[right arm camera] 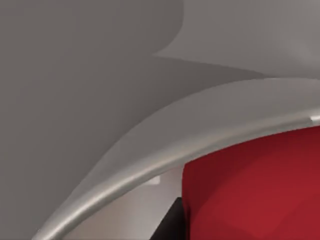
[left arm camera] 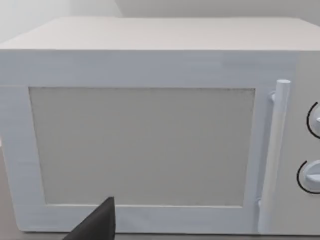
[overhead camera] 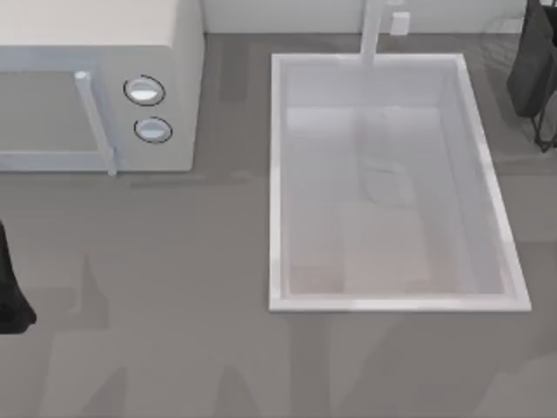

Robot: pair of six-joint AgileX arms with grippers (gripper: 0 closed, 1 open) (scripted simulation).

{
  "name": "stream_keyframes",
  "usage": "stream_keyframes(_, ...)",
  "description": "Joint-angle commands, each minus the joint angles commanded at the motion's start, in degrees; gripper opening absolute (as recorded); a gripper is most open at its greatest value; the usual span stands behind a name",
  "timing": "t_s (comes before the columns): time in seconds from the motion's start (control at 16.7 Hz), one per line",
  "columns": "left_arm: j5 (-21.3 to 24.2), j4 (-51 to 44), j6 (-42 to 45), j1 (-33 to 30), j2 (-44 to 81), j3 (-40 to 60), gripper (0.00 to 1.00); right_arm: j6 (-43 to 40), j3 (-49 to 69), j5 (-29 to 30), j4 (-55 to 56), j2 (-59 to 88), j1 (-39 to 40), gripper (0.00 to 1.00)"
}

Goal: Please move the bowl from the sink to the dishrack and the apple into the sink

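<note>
The white sink (overhead camera: 392, 305) lies right of the table's middle, its pale floor bare, with the faucet post (overhead camera: 374, 35) at its far short side. In the right wrist view the red apple (right arm camera: 255, 190) looms very close, lying inside a curved grey rim (right arm camera: 150, 165), with a dark fingertip (right arm camera: 170, 222) of my right arm just beside it. The dishrack stands at the top view's far right edge, beyond the sink. My left arm (overhead camera: 10, 296) sits at the left edge. The bowl and the dishrack are only partly in view.
A white microwave (overhead camera: 96, 35) with two round knobs (overhead camera: 144, 91) stands at the back left. The left wrist view faces its door (left arm camera: 142, 145) and handle (left arm camera: 275, 150), with a dark fingertip (left arm camera: 97, 222) low in the picture. Grey tabletop (overhead camera: 174, 287) stretches in front of it.
</note>
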Motion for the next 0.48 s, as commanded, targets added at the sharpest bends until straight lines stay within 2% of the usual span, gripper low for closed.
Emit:
stream_keyframes(0.18, 0.00, 0.00, 0.00, 0.00, 0.00, 0.00, 1.00, 0.00, 0.00, 0.00, 0.00, 0.00, 0.00, 1.00)
stream_keyframes(0.48, 0.00, 0.00, 0.00, 0.00, 0.00, 0.00, 1.00, 0.00, 0.00, 0.00, 0.00, 0.00, 0.00, 0.62)
